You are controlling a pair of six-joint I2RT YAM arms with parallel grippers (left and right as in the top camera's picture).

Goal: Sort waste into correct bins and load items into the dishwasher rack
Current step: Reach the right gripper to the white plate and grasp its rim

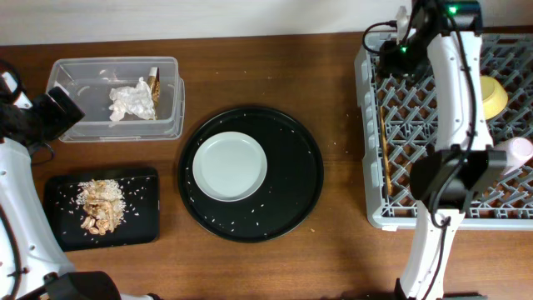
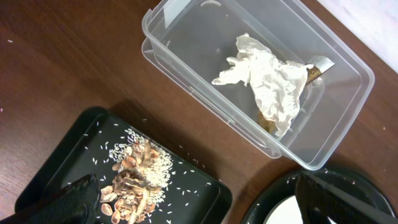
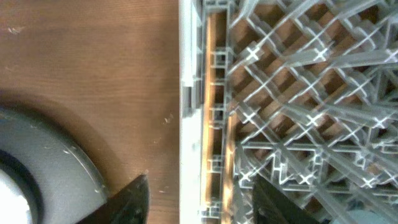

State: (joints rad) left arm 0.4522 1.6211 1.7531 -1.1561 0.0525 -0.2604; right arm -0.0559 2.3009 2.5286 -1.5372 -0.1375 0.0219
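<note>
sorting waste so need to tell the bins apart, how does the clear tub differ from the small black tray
The clear tub is see-through with tall walls; the black tray is opaque and shallow. The tub holds a crumpled white napkin and a brown wrapper; the tray holds food scraps with pale crumbs. Both are rectangular with rounded corners.

— What sits on the wooden table (image 1: 333, 100)?
— A round black tray (image 1: 291, 187), mid-table. To its left, a clear tub (image 1: 117, 132) farther back and a shallow black tray (image 1: 141, 227) nearer. To its right, the grey dishwasher rack (image 1: 369, 150).
</note>
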